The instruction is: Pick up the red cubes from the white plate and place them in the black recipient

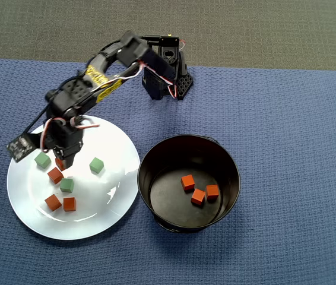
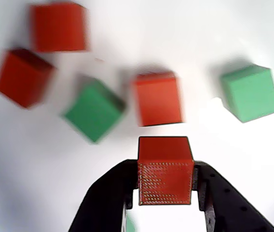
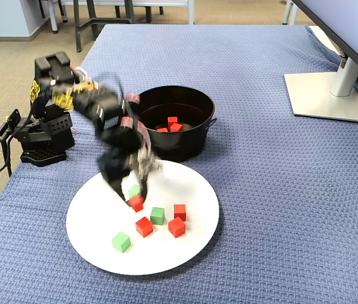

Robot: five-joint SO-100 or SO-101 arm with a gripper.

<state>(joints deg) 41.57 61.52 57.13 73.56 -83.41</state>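
A blue waffle-weave cloth (image 3: 280,190) covers the table, bearing a round white plate (image 3: 185,253), a glossy black bowl (image 3: 191,142), the arm's base (image 3: 43,149) and a grey monitor foot (image 3: 324,95).

White plate (image 1: 117,205), round, at left on blue woven tabletop (image 1: 287,119). On plate: three green cubes (image 1: 97,165), three fully visible red cubes (image 1: 69,204), a fourth red cube (image 1: 60,163) partly hidden at the end effector (image 1: 62,161). Black recipient (image 1: 233,172), just right of plate, holding three more red cubes grouped on its flat bottom. Black arm reaching from base (image 1: 171,74) at top, down over plate.
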